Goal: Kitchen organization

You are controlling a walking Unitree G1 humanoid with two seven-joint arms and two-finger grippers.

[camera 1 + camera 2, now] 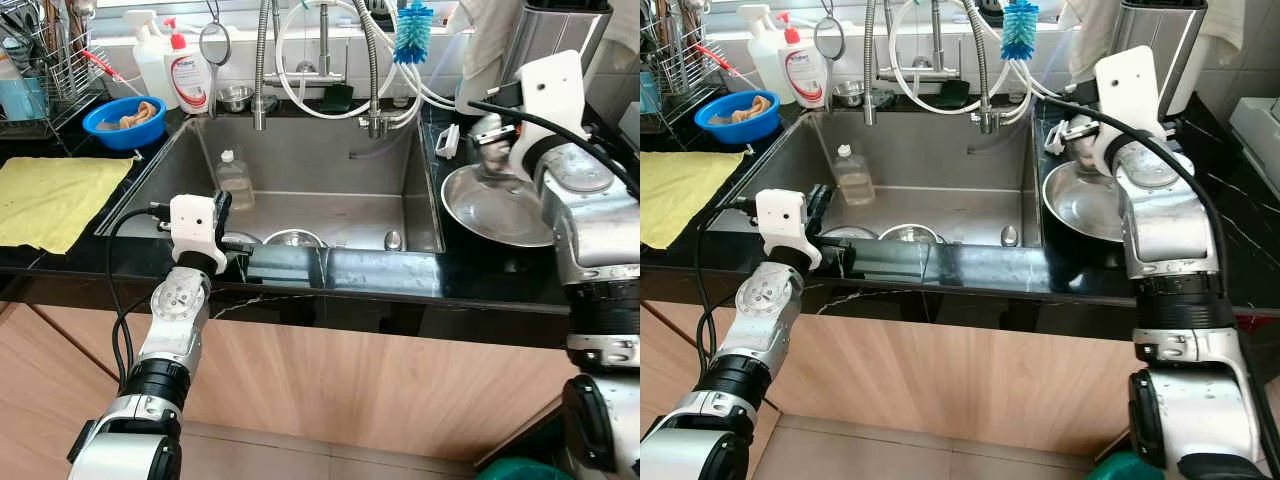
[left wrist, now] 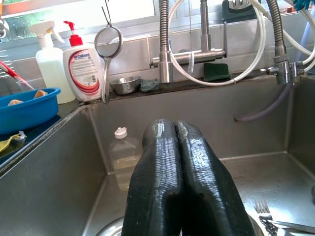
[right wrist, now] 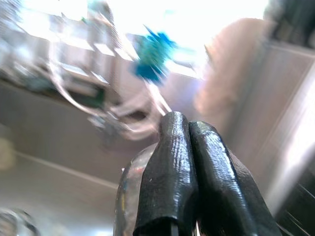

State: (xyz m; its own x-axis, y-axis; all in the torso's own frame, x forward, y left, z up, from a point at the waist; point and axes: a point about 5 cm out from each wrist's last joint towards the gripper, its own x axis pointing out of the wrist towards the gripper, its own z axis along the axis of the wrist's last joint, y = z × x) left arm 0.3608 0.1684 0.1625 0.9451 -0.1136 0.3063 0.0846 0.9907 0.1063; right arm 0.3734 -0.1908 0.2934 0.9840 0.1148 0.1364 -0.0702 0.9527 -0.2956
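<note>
The fingers [image 2: 199, 167] of the left gripper [image 2: 175, 129] are pressed together with nothing between them, held at the front edge of the steel sink [image 1: 385, 175] and pointing in over the basin. The right gripper [image 3: 188, 123] holds a steel bowl — its two black fingers [image 3: 167, 177] pinch the rim — and it sits at the counter's [image 1: 470, 275] right side, above the far rim of a round steel pan [image 1: 495, 210] that lies on the black counter just beside the sink.

Inside the sink a clear plastic bottle [image 1: 234, 178] with a white cap stands against the left wall, two steel bowls [image 1: 293, 238] rest near the front, and a fork [image 2: 263, 210] lies on the bottom. Behind the basin stand a white soap dispenser [image 1: 188, 70] with a red pump, a spray bottle [image 1: 150, 55] and a small strainer [image 1: 214, 45]; a blue brush [image 1: 412, 32] hangs by the taps. On the left counter sit a blue bowl [image 1: 125, 122] and a yellow cloth [image 1: 50, 198] — well apart from both grippers.
</note>
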